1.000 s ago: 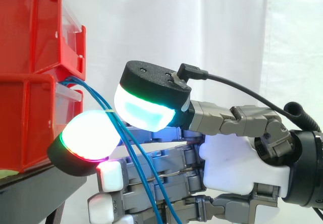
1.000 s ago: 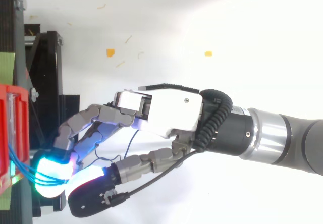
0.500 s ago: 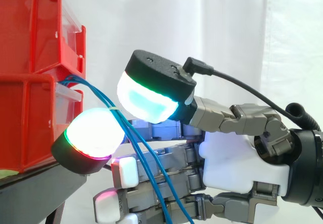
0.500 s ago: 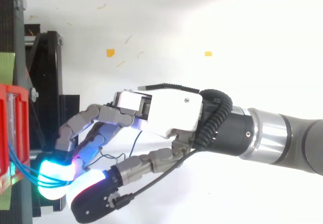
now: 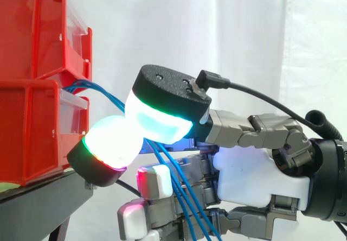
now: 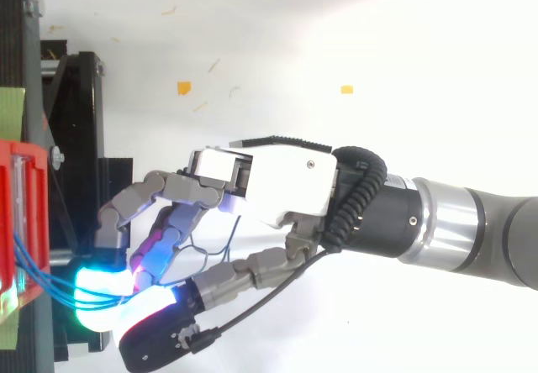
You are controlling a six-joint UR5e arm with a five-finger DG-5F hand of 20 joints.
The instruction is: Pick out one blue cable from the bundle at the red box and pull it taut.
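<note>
- Several blue cables [image 5: 184,197] leave the front lip of the red box [image 5: 32,127] and run right and slightly down to the hand [image 5: 255,176], which lies on the side of the box toward the side view's right.
- Thumb pad [image 5: 162,122] and finger pad [image 5: 111,140] are pressed together just off the box, and the strands go in between them, so the hand is pinching the cables. More than one strand seems caught; I cannot tell how many.
- Below the pinch the strands come out again and hang steeply down across the other fingers, which are curled behind them.
- From above, the cables [image 6: 46,282] fan out from the box [image 6: 21,188] to the glowing pads, with the palm [image 6: 286,188] further right. Their long axis over this span is close to level and points from box to palm.
- Pulling taut would, as I judge it, mean drawing the hand straight back along that line, away from the box; the short span still bows.
- Against half a second ago: the two pads then stood apart with the strands loose in the gap. Now they meet, the pinch sits a little further from the box, and the lower fingers have drawn back towards the palm.
</note>
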